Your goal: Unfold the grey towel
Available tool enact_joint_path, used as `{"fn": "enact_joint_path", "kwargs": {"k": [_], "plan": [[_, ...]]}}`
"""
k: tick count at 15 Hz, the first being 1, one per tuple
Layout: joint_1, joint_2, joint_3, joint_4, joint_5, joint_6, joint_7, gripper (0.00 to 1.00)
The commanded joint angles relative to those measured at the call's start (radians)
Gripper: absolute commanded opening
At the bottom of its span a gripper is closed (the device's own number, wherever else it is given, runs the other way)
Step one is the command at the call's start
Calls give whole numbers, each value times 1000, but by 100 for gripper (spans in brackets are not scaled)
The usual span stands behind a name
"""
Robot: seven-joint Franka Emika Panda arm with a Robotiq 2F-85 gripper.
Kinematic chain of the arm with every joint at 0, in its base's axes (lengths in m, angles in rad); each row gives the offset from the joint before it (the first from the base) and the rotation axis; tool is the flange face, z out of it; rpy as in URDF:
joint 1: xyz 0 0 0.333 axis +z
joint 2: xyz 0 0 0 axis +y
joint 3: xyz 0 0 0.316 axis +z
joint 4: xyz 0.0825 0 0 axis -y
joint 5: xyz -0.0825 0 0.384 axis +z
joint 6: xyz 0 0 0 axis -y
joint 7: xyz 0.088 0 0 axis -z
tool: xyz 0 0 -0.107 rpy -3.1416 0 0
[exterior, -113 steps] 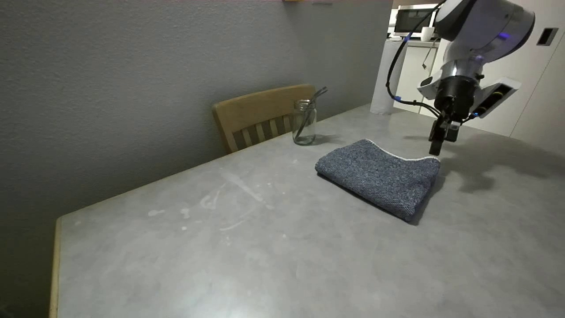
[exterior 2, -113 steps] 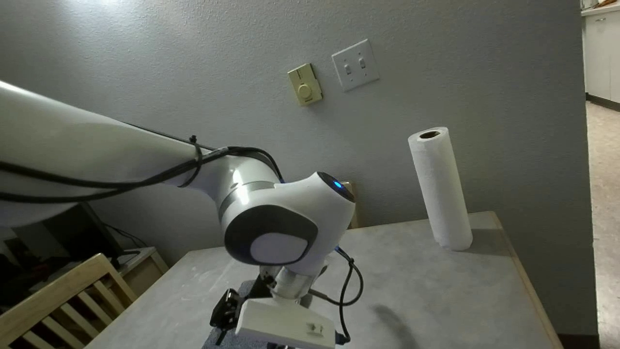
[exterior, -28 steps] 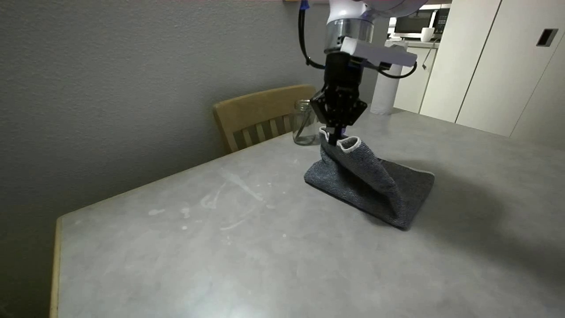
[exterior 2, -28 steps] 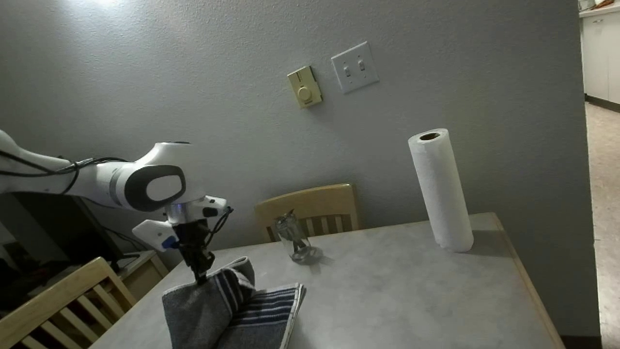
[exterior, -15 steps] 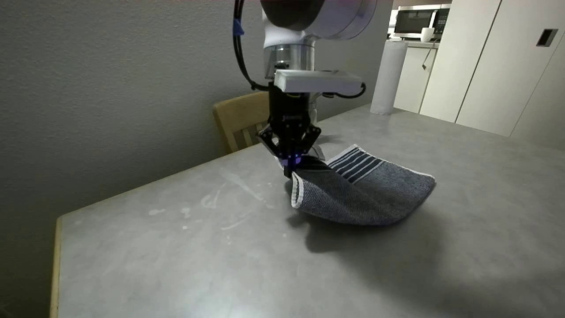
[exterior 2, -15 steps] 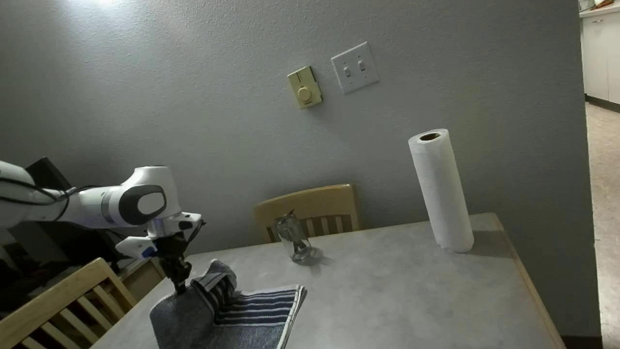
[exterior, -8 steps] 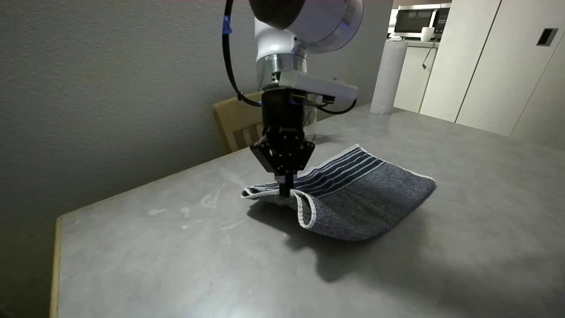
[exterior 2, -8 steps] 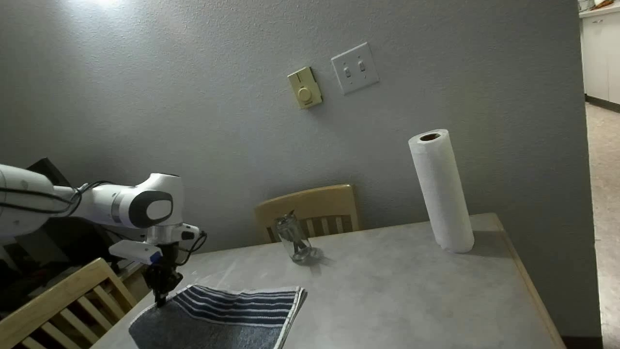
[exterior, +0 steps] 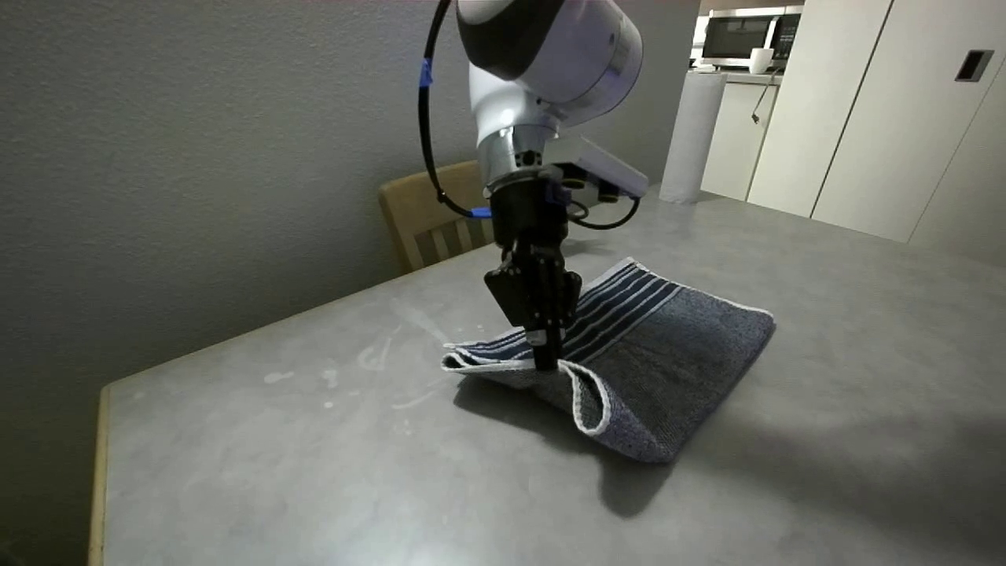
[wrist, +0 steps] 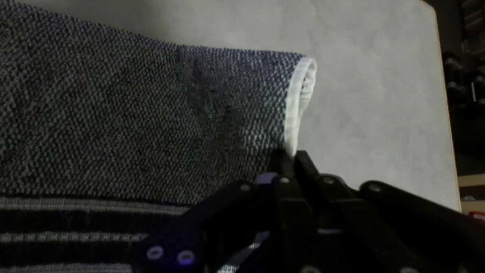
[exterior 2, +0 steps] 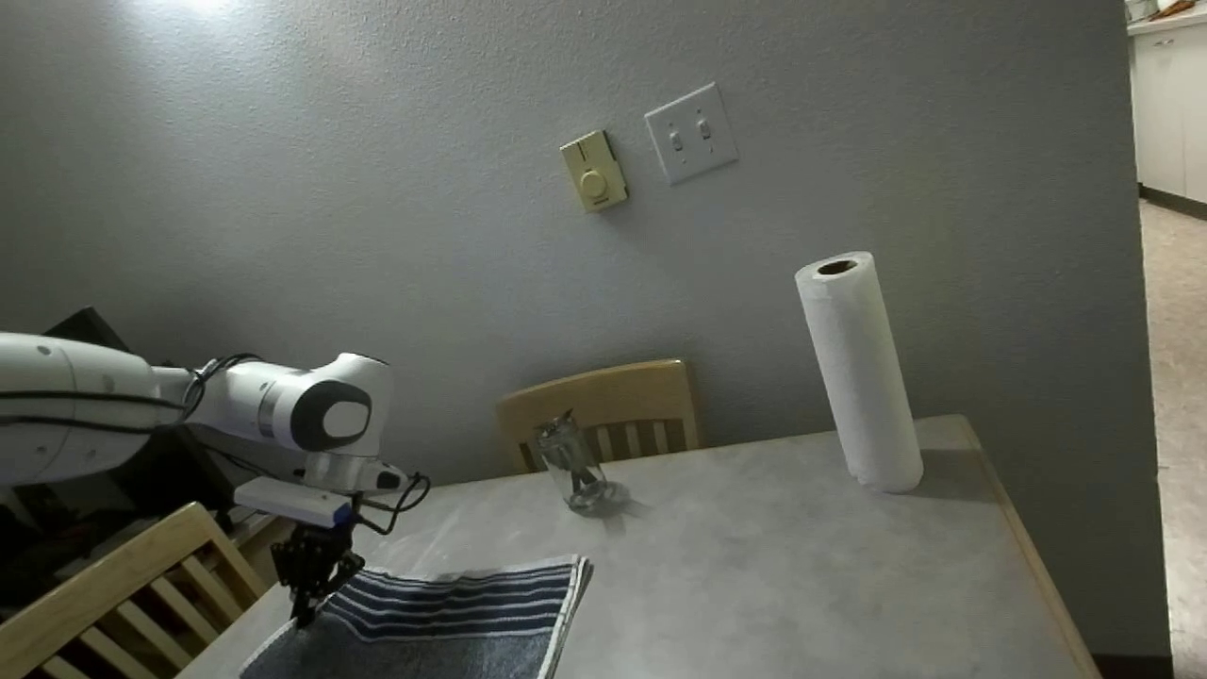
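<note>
The towel [exterior: 692, 346] lies on the table [exterior: 275, 472]. In both exterior views the pincer [exterior: 548, 362] grips the towel at its left edge. In an exterior view, a jar [exterior 2: 571, 464] stands on the table behind the towel, and, farther behind it, a chair [exterior 2: 613, 389]. A paper roll [exterior 2: 860, 377] stands on the table behind the towel and to its right; another chair [exterior 2: 113, 571] is to the towel's left. On the wall [exterior 2: 424, 236] behind the towel hang a dial [exterior 2: 594, 172] and a switch plate [exterior 2: 691, 132]. In an exterior view, well behind the towel, a counter [exterior: 739, 78] bears a microwave [exterior: 732, 38] and a mug [exterior: 760, 60], the mug nearer the towel.
</note>
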Motion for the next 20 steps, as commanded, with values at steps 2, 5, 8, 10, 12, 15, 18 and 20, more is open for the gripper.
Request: {"fn": "enact_joint_path", "kwargs": {"k": [2, 5, 8, 10, 12, 15, 18, 20], "plan": [[-14, 70, 21, 114, 10, -107, -46, 47], [-10, 75, 18, 154, 8, -119, -44, 70], [-7, 38, 8, 153, 2, -96, -33, 90], [-10, 17, 9, 158, 7, -92, -26, 99], [-9, 0, 6, 171, 4, -95, -15, 100], [1, -20, -15, 185, -25, -93, 4, 100], [2, -27, -24, 195, -42, -93, 19, 100], [-4, -22, -18, 203, -35, -88, 15, 100]]}}
